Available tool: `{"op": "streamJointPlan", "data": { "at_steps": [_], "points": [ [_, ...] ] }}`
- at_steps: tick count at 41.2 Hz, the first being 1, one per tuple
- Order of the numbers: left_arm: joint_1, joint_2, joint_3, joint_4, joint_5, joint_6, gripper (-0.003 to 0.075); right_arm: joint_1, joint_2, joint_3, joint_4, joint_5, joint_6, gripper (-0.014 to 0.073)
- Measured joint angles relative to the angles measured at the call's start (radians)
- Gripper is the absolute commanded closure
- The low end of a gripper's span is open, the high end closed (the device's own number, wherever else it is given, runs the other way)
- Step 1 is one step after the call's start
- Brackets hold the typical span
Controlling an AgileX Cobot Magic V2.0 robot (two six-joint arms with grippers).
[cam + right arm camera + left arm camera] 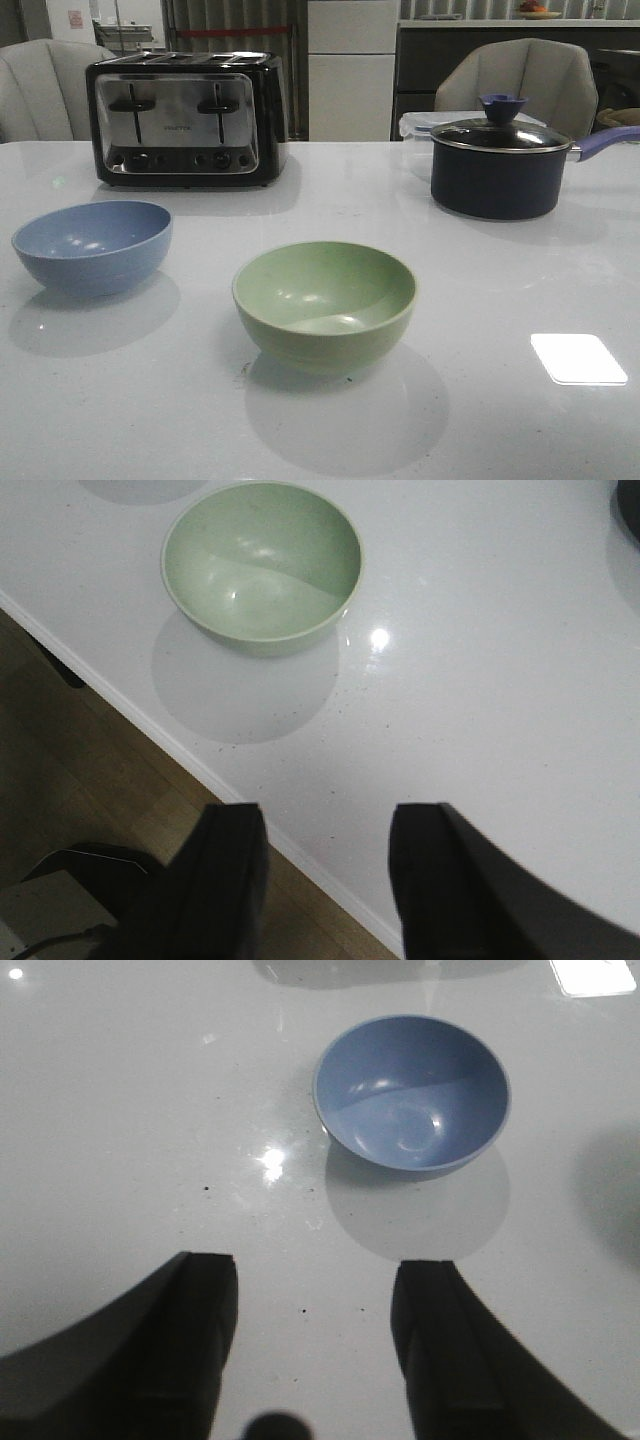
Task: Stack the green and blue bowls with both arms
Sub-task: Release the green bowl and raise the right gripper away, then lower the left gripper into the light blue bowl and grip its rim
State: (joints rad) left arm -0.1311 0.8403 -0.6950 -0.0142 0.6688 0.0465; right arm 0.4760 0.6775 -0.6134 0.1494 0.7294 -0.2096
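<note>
green bowl (324, 303) beside blue bowl (92, 245)

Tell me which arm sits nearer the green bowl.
Right. The right gripper hangs open over the table edge with the green bowl ahead; the left gripper, also open, faces the blue bowl instead.

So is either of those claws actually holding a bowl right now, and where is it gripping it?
No. The left gripper and right gripper are both open and empty. The blue bowl and green bowl sit untouched on the table.
</note>
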Motion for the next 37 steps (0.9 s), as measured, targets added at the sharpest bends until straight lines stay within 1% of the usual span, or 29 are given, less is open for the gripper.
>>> {"op": "streamJointPlan", "data": {
  "at_steps": [3, 6, 12, 22, 28, 37],
  "points": [
    [-0.017, 0.069, -0.023, 0.000, -0.002, 0.001, 0.0108, 0.000, 0.000, 0.000, 0.000, 0.000, 0.000, 0.0178],
    [-0.022, 0.156, -0.054, 0.000, -0.008, 0.001, 0.0072, 0.000, 0.000, 0.000, 0.000, 0.000, 0.000, 0.0178],
    [-0.024, 0.329, -0.127, 0.000, -0.027, 0.001, 0.0075, 0.000, 0.000, 0.000, 0.000, 0.000, 0.000, 0.0178],
    [-0.024, 0.617, -0.269, -0.002, -0.094, 0.001, 0.0076, 0.000, 0.000, 0.000, 0.000, 0.000, 0.000, 0.0178],
    [-0.024, 0.769, -0.362, -0.002, -0.105, 0.001, 0.0076, 0.000, 0.000, 0.000, 0.000, 0.000, 0.000, 0.0178],
    [-0.024, 0.937, -0.476, -0.002, -0.142, 0.001, 0.0076, 0.000, 0.000, 0.000, 0.000, 0.000, 0.000, 0.0178]
  ]
}}
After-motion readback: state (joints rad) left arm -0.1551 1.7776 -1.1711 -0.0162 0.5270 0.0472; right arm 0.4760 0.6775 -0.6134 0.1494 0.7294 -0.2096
